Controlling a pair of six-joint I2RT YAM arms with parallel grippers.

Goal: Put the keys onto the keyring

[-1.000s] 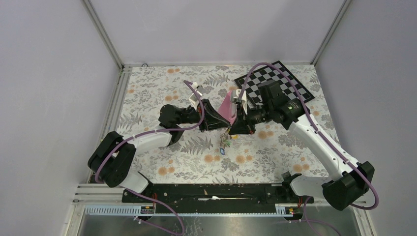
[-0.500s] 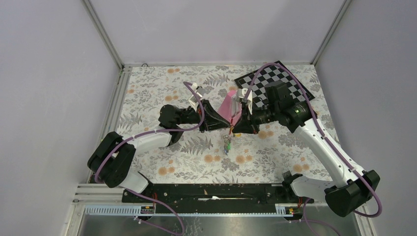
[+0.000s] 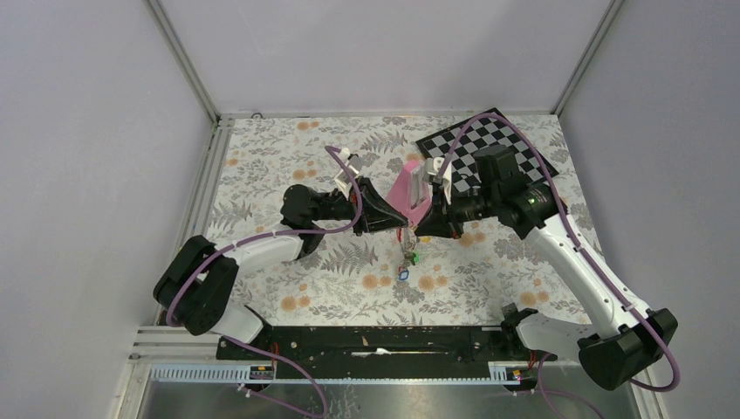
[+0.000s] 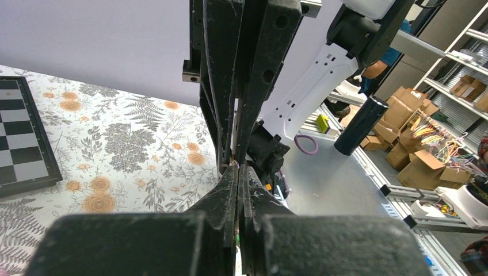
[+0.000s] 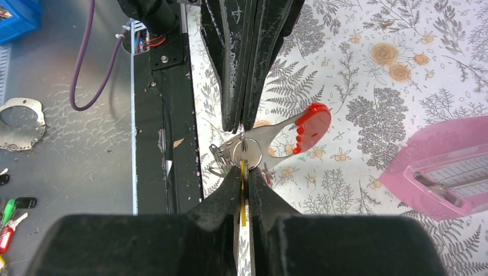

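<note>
At keyring, left gripper meets right gripper

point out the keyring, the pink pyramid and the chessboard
keyring [image 5: 313, 122], right wrist view, on its red curved bar
pink pyramid [image 5: 426, 144], right wrist view, on its upper pink face
chessboard [image 3: 506, 135], top view, on its far squares

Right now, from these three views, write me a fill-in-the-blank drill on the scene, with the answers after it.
1. The keyring has a grey side and a ____ curved bar.
2. The right tool is shut on a thin ____ key, seen edge-on.
3. The checkerboard lies at the far ____ corner of the table.
4. Near the keyring stands a ____ pyramid.
Missing words: red; yellow; right; pink.
</note>
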